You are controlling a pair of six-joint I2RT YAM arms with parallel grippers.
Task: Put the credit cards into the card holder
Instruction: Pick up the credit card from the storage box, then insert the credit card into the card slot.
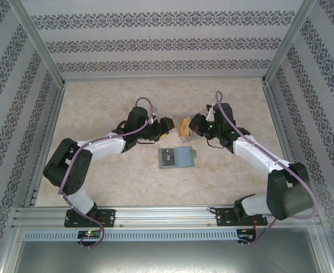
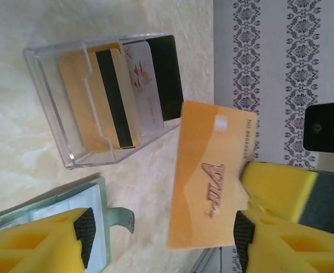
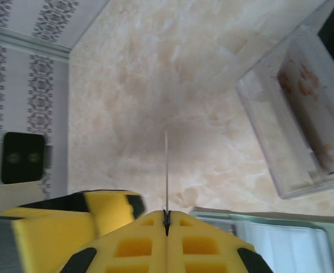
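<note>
1. Right claw was pressed tight together, pinching an orange card by one edge. From its own cam the card was just a thin line sticking out past the fingertips.
2. Left claw was spread wide, with the near end of the card still just beyond its fingertips. The card hung from the right claw alone, up in the air between the two arms.
3. Right beside it stood the clear box with more cards leaning inside – an orange one with a black stripe, a pale one and a black one.
4. A bit nearer the arm bases, the holder lay open flat on the table. Its left half looked dark, and that was a card already in there.
5. My take on handling:
   - The card looked light, stiff with a bit of flex, and slick, so a corner pinch could let it swivel.
   - Better to grab one end with the pads flat on both faces, leaving most of the length free to slide into a pocket.
   - The holder looked light too – I'd guess it skates on that smooth top unless the free claw pins it.
</note>
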